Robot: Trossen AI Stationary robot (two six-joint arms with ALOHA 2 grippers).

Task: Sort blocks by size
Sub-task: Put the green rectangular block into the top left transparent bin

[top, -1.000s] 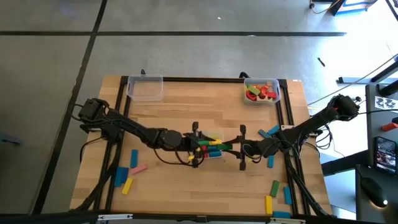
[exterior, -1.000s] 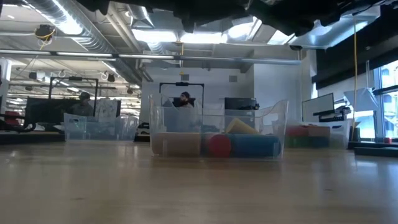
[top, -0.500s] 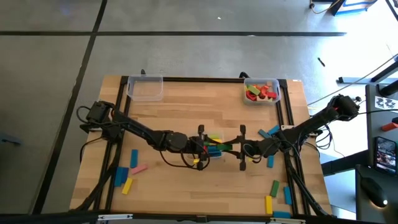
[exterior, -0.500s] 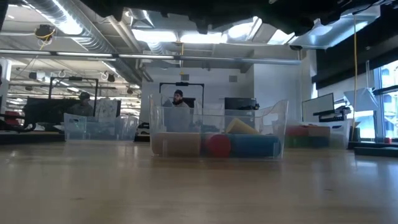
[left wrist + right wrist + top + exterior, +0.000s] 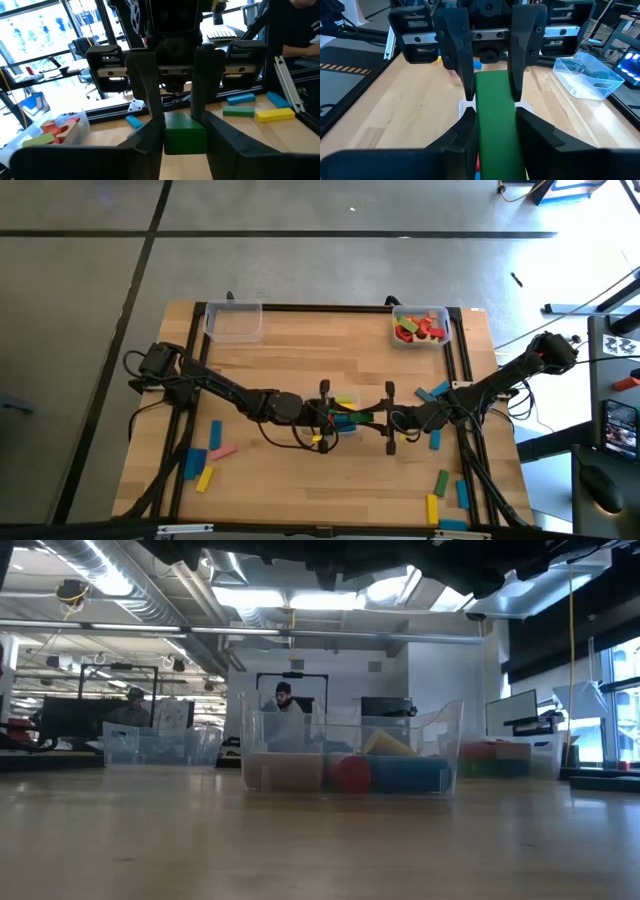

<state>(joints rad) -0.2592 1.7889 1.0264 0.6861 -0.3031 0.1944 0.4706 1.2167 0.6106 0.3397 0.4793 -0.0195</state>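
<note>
A long green block [image 5: 359, 416] hangs level above the middle of the table between my two grippers. My left gripper [image 5: 333, 416] comes from the table's left and is shut on the block's left end [image 5: 184, 132]. My right gripper [image 5: 382, 420] comes from the right and is shut on its other end [image 5: 495, 112]. Each wrist view shows the other gripper's fingers on the far end of the bar. Under them on the table stands a clear bin with blocks in it [image 5: 345, 422]. My left gripper pinches the green block's left end [image 5: 185, 120] between its two fingers [image 5: 152, 127]. It comes level from the table's left, fingers along the bar. The bar is level and clear of the table. My right gripper pinches the green block's right part [image 5: 495, 125] between its two fingers [image 5: 525, 120]. It comes nearly level from the table's right, fingers along the bar. The bar stays level, clear of the table.
An empty clear bin [image 5: 233, 321] stands at the far left, and a bin with red and other blocks [image 5: 420, 326] at the far right. Loose blocks lie near left [image 5: 205, 465] and along the right side [image 5: 440, 480]. A black rail frame borders the table.
My left gripper has gone a short way toward the table's right, up to the green block held by my right gripper. My right gripper and the block have kept still.
</note>
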